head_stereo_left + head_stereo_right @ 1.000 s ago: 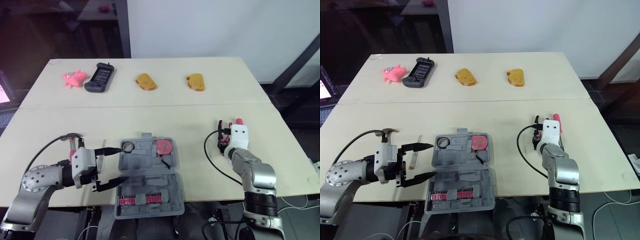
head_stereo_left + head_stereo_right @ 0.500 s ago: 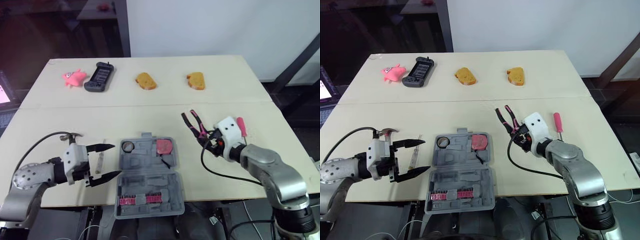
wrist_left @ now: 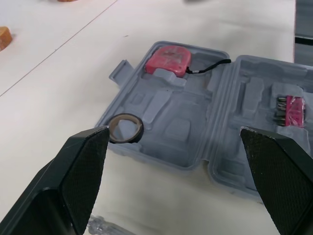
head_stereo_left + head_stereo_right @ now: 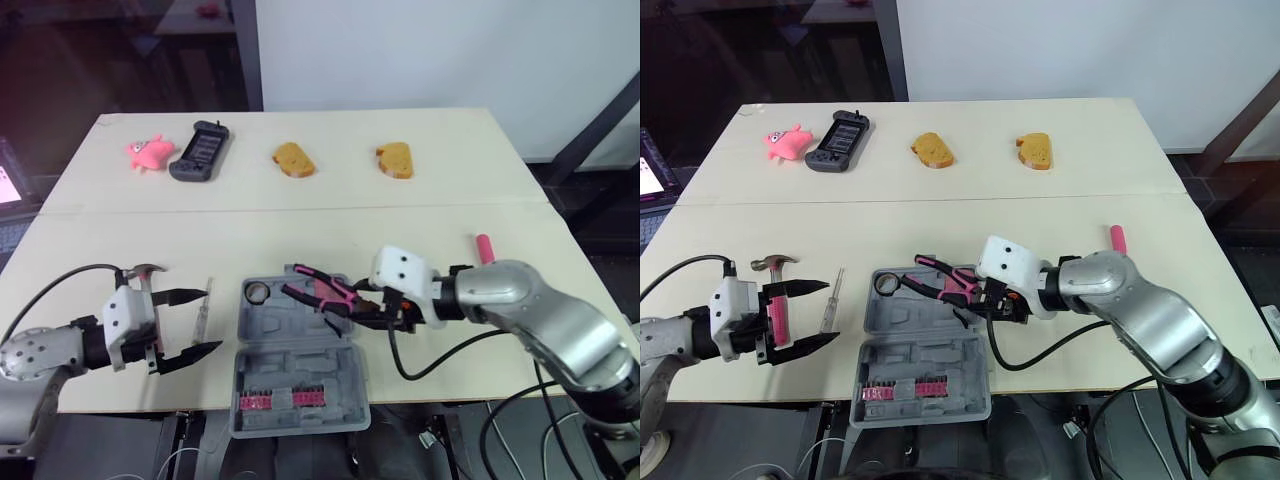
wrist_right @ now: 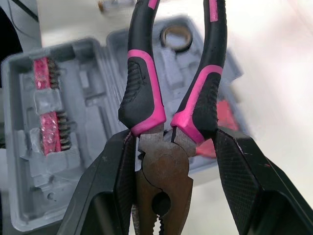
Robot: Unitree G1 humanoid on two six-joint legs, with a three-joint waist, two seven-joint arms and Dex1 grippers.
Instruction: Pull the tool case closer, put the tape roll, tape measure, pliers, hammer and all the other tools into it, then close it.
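Swinging in from the tabletop's right side, the right gripper (image 5: 173, 147) had carried the pliers (image 5: 142, 93) over the tool case (image 4: 297, 346), while the left gripper (image 4: 213, 320) had drawn back a little toward the left edge. I saw the right fingers clamped on the pliers' head, with the pink-and-black handles pointing away over the far half of the case. They hung above the tape measure (image 3: 168, 58) and hid part of it from the head camera. The left fingers were spread wide apart with nothing between them, just left of the case.

Around the left gripper lay the hammer (image 4: 779, 312), close by the base of the fingers, and a slim pale tool (image 4: 204, 308) on the tabletop (image 4: 400, 220) between the fingertips and the case. A pink handle (image 4: 483, 246) lay well to the right, partly behind the right arm. Along the far edge sat a pink toy (image 4: 146, 154), a black handheld device (image 4: 200, 152) and two bread pieces (image 4: 293, 161) (image 4: 393, 161), all well apart from the work.

The case lay with its lid folded flat at the front edge. Its far half held the tape roll (image 4: 256, 292) in the left corner and the red tape measure in the right corner. The near half held a pink bit set (image 4: 290, 400). The other moulded recesses I could see were bare.
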